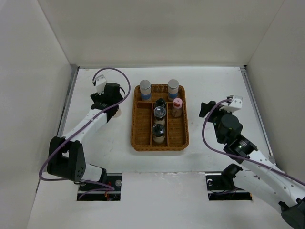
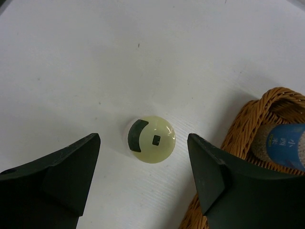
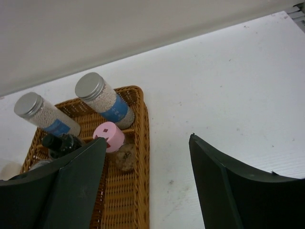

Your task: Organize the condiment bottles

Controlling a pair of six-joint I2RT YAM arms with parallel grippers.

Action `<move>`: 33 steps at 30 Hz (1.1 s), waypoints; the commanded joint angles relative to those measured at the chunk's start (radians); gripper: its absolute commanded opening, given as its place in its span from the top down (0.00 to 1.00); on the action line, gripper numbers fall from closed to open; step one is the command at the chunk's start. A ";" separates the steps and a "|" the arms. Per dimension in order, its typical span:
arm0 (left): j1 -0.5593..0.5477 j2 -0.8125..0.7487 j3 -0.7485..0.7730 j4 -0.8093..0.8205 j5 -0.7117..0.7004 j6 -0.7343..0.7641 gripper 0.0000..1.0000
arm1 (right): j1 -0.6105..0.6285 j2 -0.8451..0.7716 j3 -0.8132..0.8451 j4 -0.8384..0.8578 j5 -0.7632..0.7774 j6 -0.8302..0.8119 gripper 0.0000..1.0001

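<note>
The white surface [image 1: 214,95] is enclosed by plain white walls [image 1: 157,28] on three sides. At its centre we find a divided wicker tray [image 1: 160,147], long axis running near to far. The central lane of the tray holds a row of dark-topped shakers [image 1: 158,132], all upright. In the right lane, toward the far half, stands the pink-topped shaker [image 1: 177,106]. Left of the tray, level with its far half, the left pincer [image 2: 143,138] points down with its fingers spread. The cream shaker [image 2: 151,139] stands on the surface between them, touched by neither. Right of the tray and apart from it, the right pincer [image 3: 147,140] is likewise spread and grips nothing. At the far end of the tray, two silver-lidded cylinders [image 1: 145,89] with blue labels stand upright, both in the one wide far compartment.
</note>
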 commanded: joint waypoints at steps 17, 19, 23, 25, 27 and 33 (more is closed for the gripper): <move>-0.005 0.080 -0.023 0.051 0.023 -0.061 0.32 | -0.004 0.031 0.011 0.046 -0.042 0.003 0.22; 0.003 0.098 -0.021 0.064 0.023 -0.064 0.38 | -0.004 0.031 0.011 0.048 -0.043 0.003 0.22; 0.011 0.121 -0.020 0.077 0.028 -0.073 0.48 | -0.004 0.036 0.011 0.048 -0.048 0.003 0.22; 0.006 0.108 -0.021 0.078 0.022 -0.069 0.52 | -0.004 0.037 0.011 0.048 -0.048 0.003 0.22; 0.004 0.086 -0.027 0.080 0.014 -0.067 0.56 | -0.004 0.036 0.011 0.048 -0.048 0.003 0.22; -0.046 -0.087 -0.050 0.074 -0.067 -0.059 0.59 | -0.004 0.036 0.011 0.046 -0.048 0.003 0.22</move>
